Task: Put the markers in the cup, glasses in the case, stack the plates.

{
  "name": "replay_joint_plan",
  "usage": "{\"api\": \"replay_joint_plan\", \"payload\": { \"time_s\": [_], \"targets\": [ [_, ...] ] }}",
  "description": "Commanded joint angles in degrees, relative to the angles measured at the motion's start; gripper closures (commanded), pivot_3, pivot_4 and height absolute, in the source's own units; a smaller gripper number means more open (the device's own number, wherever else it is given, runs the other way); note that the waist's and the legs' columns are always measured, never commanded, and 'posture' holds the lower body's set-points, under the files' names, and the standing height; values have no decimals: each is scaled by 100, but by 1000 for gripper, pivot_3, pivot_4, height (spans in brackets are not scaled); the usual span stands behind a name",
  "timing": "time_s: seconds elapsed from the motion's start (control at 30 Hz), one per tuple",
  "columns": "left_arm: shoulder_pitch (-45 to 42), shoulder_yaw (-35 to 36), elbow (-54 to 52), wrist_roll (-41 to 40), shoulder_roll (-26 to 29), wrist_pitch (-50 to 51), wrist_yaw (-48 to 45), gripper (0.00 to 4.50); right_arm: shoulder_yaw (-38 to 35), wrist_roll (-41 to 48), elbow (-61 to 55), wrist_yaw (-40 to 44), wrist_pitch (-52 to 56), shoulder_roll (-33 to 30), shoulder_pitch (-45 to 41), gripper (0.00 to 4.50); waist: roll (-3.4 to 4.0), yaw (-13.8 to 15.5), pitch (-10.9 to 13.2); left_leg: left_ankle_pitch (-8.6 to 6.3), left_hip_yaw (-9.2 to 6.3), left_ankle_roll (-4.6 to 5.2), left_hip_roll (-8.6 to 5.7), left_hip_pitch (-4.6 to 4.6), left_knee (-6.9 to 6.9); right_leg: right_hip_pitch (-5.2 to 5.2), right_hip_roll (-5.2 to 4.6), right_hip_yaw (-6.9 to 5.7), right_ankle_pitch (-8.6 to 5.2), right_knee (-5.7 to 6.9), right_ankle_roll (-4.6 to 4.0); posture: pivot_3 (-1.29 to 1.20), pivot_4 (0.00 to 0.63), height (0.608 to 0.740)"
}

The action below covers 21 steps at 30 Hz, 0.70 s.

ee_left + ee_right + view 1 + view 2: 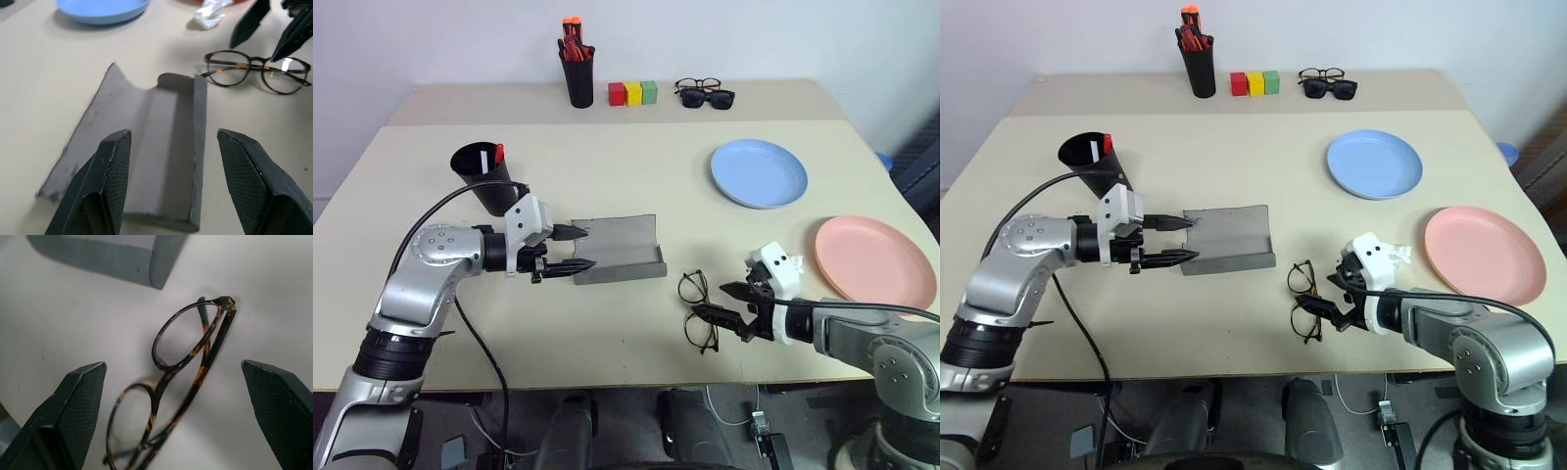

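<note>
While the thin dark wire-frame glasses lie folded on the beige table beside the open grey case, the spread right gripper should pinch their light, fragile frame at the bridge, not the lenses

The left arm, silver metal with a black cable looping over it, bends at the elbow and reaches toward 3 o'clock. Its left gripper, two black pointed fingers on a white wrist block, has its fingers parted with nothing between them. The right arm, silver too, reaches toward 9 o'clock. Its right gripper is spread wide and grips nothing.
</note>
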Motion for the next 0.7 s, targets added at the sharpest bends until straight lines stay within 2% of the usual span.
{"api": "replay_joint_plan", "payload": {
  "time_s": [0.03, 0.13, 0.3, 0.43, 0.57, 0.63, 0.7],
  "targets": [
    [101, 204, -357, -140, 72, 125, 194, 1612, -169, 95, -29, -157, 415, 172, -120, 524, -1, 3, 0, 0, 0, 0, 0, 0, 0, 0, 0, 0, 0, 0, 0, 0, 150, 740],
    [175, 237, -414, -152, 91, 168, 317, 1612, -156, 121, 17, -205, 540, 185, -134, 1829, -1, 6, -1, 0, 0, 0, 0, 0, 0, 0, 0, 0, 0, -1, 0, 0, 150, 740],
    [280, 318, -403, -203, 112, 173, 446, 1612, -150, 175, 36, -233, 542, 52, -163, 4439, -1, -14, -1, 0, 0, 0, 0, 0, 0, 0, 1, 0, 0, 0, 0, 0, 150, 740],
    [425, 459, -407, -261, 132, 233, 601, 1612, -134, 207, -14, -243, 540, -173, -310, 4439, -1, -10, -1, 0, 1, 1, 0, 1, 0, -1, 1, 0, 0, 0, 0, 0, 150, 740],
    [786, 877, -306, -219, 178, 229, 933, 1612, 584, 217, -519, 231, -137, -1233, -894, 4439, 7, -45, 4, 0, 9, 1, 0, 0, -1, -5, -2, 4, 0, -2, 0, 0, 150, 740],
    [1133, 1187, -276, -184, 248, 190, 1081, 1612, 1266, 38, -661, 940, -1149, -1702, -1717, 4439, 14, -86, 8, -1, 9, 2, 9, 2, -3, -10, 6, 4, -1, -1, -2, 0, 150, 740],
    [1465, 1416, -347, -201, 295, 165, 1171, 1612, 2073, -416, -224, 1374, -2036, -1758, -2656, 4439, 16, -133, 8, -1, 18, 2, 22, 7, -8, -15, 12, 3, -4, -1, -8, 0, 150, 740]
  ]
}}
